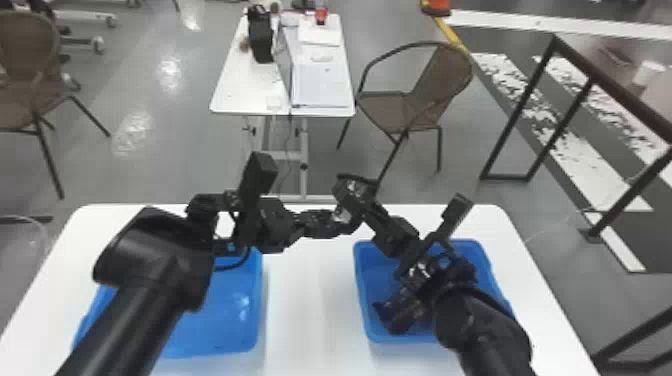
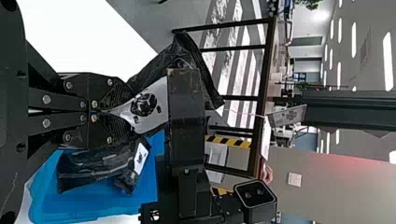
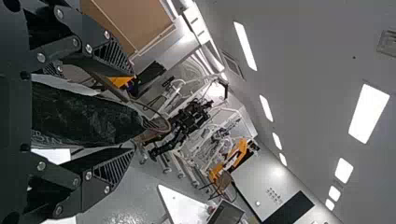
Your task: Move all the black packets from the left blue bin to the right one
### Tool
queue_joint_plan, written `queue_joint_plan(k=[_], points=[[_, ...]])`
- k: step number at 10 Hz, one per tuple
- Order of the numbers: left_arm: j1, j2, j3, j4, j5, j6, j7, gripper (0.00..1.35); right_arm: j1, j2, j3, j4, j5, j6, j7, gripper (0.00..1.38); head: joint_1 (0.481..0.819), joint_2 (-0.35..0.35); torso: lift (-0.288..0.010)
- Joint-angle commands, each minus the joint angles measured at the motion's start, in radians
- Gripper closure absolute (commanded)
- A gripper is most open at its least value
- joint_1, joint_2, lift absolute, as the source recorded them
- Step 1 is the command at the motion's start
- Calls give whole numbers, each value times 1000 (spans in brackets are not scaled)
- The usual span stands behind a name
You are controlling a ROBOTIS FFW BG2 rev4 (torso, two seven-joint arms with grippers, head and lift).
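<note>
Some black plastic packets (image 2: pixel 95 170) lie in the right blue bin (image 1: pixel 367 282); another (image 2: pixel 156 70), pinched by the left gripper (image 2: pixel 99 111), the right gripper (image 3: pixel 134 111) spread around it, apparently awaits placing.

The left hand (image 1: pixel 334 223) pinches a black packet (image 2: pixel 152 99).

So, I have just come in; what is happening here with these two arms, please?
The robot's left gripper is shut on a black packet, held up in the air. The right gripper is open, with the packet between its fingers, so this looks like a pass from left to right. Other packets already lie in the right bin. I see none in the visible part of the left bin.
</note>
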Motion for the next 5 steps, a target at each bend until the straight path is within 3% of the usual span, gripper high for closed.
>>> queue_joint_plan(k=[1, 2, 5], points=[[-2, -3, -1, 1, 4, 2, 0, 1208, 0, 2, 0, 4, -2, -30, -19, 1182, 695, -128, 0], [0, -3, 0, 1, 4, 2, 0, 1208, 8, 10, 0, 9, -22, -55, -32, 1291, 695, -130, 0], [15, -3, 14, 1, 37, -11, 26, 1159, 22, 11, 0, 12, -59, -65, -32, 1291, 695, -137, 0]])
